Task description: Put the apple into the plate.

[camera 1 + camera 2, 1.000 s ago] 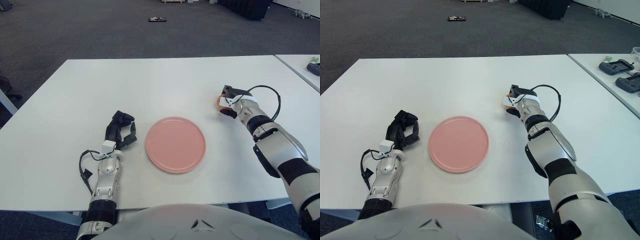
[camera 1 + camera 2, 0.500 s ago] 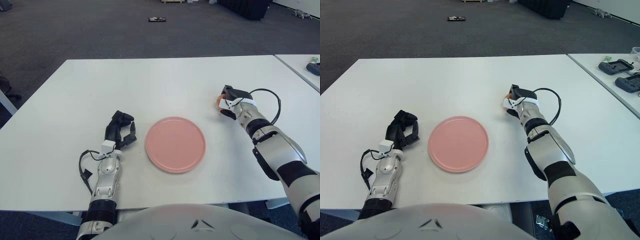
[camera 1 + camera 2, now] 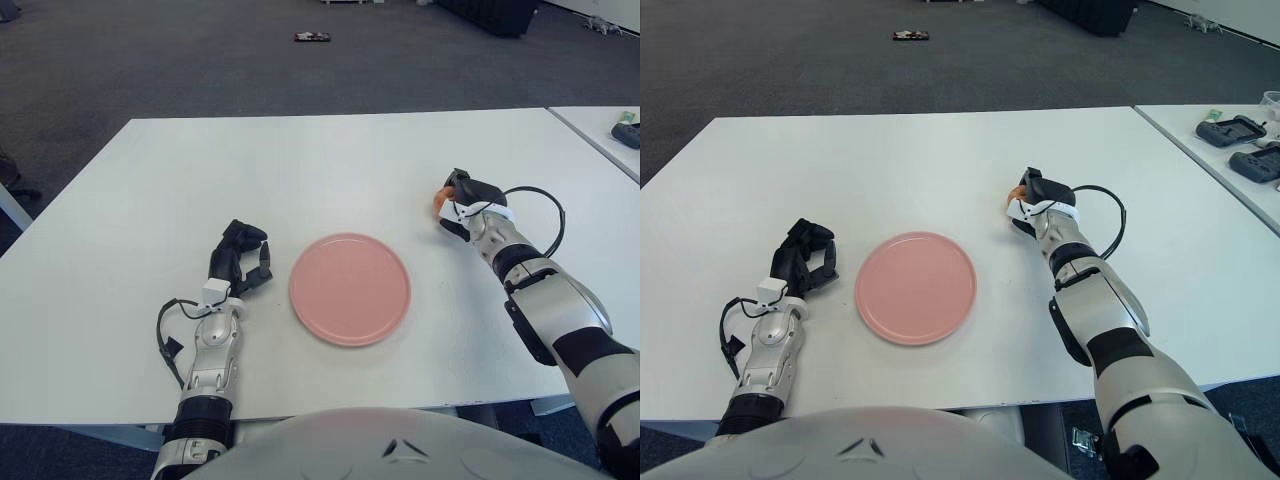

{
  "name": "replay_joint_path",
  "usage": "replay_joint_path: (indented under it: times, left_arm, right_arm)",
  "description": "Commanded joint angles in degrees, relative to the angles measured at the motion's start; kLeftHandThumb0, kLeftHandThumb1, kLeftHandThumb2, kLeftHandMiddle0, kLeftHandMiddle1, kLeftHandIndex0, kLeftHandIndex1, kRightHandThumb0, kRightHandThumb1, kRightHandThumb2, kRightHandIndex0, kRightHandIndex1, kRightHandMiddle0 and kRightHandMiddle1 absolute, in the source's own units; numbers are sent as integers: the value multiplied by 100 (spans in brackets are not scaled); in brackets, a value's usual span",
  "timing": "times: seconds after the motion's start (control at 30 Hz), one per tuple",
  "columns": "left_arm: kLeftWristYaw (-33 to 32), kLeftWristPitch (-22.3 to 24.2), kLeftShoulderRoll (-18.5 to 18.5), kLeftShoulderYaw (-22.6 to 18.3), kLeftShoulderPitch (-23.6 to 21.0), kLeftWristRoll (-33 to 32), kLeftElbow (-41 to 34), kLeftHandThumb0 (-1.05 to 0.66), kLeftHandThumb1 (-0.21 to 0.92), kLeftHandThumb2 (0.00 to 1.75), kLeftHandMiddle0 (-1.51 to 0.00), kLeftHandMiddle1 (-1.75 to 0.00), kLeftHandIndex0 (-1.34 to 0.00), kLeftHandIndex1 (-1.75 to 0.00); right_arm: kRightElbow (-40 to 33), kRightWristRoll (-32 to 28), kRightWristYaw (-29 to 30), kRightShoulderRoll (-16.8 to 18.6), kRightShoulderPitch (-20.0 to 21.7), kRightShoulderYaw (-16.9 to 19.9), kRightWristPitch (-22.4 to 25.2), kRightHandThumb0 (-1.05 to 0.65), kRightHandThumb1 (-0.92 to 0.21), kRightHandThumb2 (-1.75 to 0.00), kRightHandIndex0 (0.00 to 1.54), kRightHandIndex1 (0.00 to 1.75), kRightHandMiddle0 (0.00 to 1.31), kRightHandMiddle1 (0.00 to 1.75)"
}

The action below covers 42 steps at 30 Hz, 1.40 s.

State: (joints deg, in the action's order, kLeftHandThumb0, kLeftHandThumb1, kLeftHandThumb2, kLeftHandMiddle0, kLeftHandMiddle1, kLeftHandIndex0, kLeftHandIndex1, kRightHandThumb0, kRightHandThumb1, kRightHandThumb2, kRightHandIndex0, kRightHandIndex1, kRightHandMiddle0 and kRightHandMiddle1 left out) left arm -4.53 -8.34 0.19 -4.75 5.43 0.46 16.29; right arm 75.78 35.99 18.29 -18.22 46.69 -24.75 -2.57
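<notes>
right hand (image 3: 462,203) clasping apple (image 3: 441,199), shifted slightly farther from plate (image 3: 350,289)

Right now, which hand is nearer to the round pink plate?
Left. The left hand shows close beside the round pink plate, just off its left rim. The right hand is farther off, up and to the plate's right, fingers closed around the orange-red apple.
</notes>
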Motion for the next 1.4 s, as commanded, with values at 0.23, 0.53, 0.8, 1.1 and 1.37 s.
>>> replay_joint_path:
  times: [0.23,0.53,0.8,1.1,1.37]
  left_arm:
    - [-3,243,-10,10,112,13,232,-43,48,113,-88,-175,-48,-175]
    - [13,204,4,25,114,27,245,-43,48,113,-89,-175,-48,-175]
    - [-17,254,-41,2,91,-9,270,-43,48,113,-88,-175,-48,-175]
    - [2,210,-46,-9,80,-15,312,-43,48,113,-86,-175,-48,-175]
    - [4,174,-26,2,73,15,357,-43,48,113,-88,-175,-48,-175]
  right_arm:
    - [-317,-322,153,100,99,298,-201,0,6,-171,94,163,65,175]
    - [-923,-506,146,17,-20,500,-552,0,6,-171,94,163,65,175]
    - [-2510,-536,-50,-124,-640,588,-1010,0,6,-170,95,160,66,175]
    - [-4238,-748,-660,-171,-1334,767,-1046,0,7,-172,96,161,67,175]
    - [-5946,-706,-1186,-210,-1986,765,-1237,0,8,-174,95,165,67,175]
